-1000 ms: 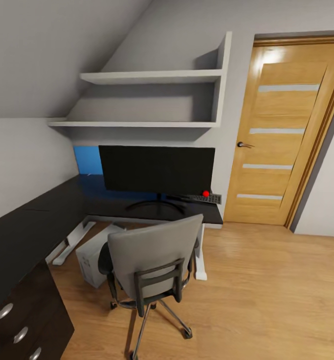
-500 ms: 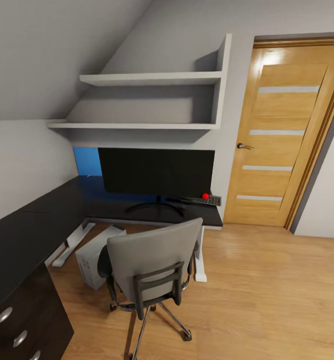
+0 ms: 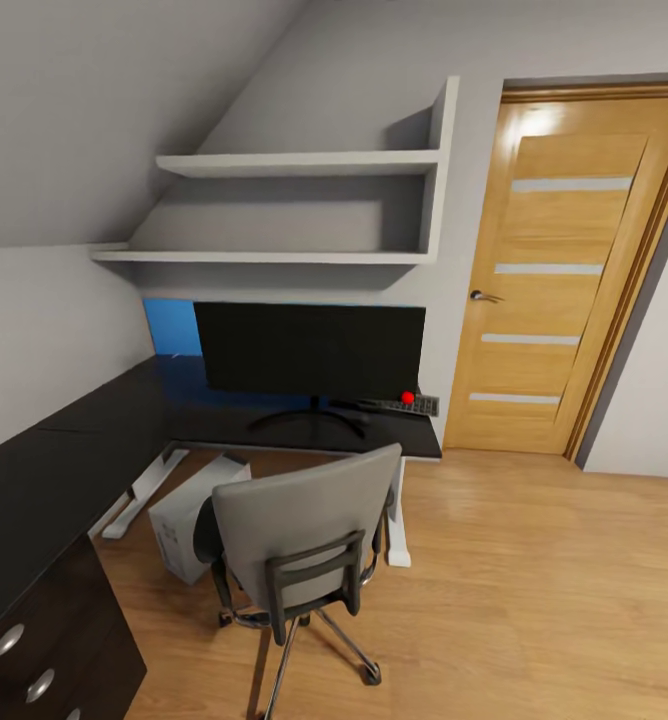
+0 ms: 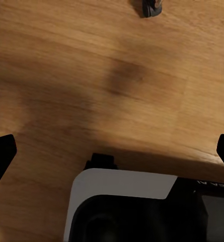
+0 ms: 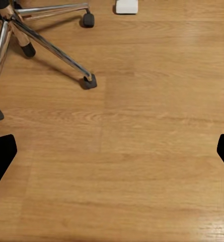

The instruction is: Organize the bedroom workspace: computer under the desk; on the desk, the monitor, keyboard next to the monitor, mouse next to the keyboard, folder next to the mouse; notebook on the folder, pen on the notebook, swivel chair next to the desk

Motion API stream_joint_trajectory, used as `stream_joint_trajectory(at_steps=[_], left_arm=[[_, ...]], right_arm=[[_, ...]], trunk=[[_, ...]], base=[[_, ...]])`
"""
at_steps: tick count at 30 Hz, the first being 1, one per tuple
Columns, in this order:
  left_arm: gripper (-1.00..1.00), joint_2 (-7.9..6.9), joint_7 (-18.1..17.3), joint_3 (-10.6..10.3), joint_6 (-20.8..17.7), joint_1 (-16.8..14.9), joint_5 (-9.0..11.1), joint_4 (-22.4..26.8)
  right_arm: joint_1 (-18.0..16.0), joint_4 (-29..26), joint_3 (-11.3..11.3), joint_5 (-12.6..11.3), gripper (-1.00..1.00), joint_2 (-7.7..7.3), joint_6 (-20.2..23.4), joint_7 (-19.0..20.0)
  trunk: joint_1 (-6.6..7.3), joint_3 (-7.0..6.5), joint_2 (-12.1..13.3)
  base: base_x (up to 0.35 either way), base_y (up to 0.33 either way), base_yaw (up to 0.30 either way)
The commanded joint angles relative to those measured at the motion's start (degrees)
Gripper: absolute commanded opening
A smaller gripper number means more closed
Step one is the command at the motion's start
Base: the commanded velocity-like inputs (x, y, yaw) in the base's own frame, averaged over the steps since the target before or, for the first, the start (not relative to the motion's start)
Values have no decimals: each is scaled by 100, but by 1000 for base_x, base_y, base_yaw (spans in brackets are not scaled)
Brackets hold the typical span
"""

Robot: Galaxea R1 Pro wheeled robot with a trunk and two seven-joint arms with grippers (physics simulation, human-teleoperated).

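Both grippers, left (image 4: 112,151) and right (image 5: 112,151), are held wide and empty over the wooden floor (image 5: 142,166); the swivel chair (image 3: 304,520) should be approached squarely so its seat is reachable.

A black top is being shown on the desk (image 3: 84,440), with a black monitor (image 3: 309,350) and a keyboard marked by a red dot. Grey is being displayed on the swivel chair (image 3: 299,525), grey-white on the computer (image 3: 179,520), and bright blue behind the monitor on the wall.

The left gripper (image 4: 112,151) pointed downward, its dark fingertips (image 4: 1,151) spread wide apart. The right gripper (image 5: 112,151) likewise hung downward, fingers (image 5: 2,151) splayed, grasping nothing.
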State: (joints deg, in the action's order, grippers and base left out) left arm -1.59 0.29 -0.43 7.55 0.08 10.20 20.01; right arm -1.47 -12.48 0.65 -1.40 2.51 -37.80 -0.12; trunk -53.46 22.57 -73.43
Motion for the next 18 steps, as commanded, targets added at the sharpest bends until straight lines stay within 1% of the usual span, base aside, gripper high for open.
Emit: stream_joint_trajectory(at_steps=[1, 2, 7, 8, 9, 10, 13, 18], left_arm=[[100, 0, 4, -8, 6, 1, 36, 5], [100, 0, 5, -9, 6, 1, 35, 4], [100, -4, 6, 4, 185, 1, 34, 3], [100, -7, 6, 11, 515, 1, 35, -46], [100, -7, 6, 9, 551, 1, 35, -80], [100, -8, 6, -13, 665, 1, 35, -299], [100, -6, 6, -18, 688, 1, 35, -352], [100, -7, 6, -24, 694, 1, 27, -369]], right_arm=[[-3, 10, 3, -12, 100, 3, -17, 0], [-3, 18, 0, -11, 100, 3, -17, 2], [-3, 27, -3, -10, 100, 4, -17, 0], [-3, 27, -2, -13, 100, 4, -15, 1], [-3, 27, -2, -14, 100, 4, -14, 1], [-3, 27, -3, -5, 100, 4, -16, 9], [-3, 40, -3, -7, 100, 4, -17, 10], [-3, 45, -3, -9, 100, 4, -17, 5]], trunk=[[22, -13, 38], [44, -31, 78], [44, -40, 78], [44, -40, 78], [44, -40, 78], [44, -40, 78], [44, -40, 78], [44, -40, 78]], base=[[0, 0, -5], [0, 0, -3], [0, 0, -90], [0, 0, -14], [0, 0, -12], [0, 0, -2], [60, -29, -1], [239, -100, 0]])
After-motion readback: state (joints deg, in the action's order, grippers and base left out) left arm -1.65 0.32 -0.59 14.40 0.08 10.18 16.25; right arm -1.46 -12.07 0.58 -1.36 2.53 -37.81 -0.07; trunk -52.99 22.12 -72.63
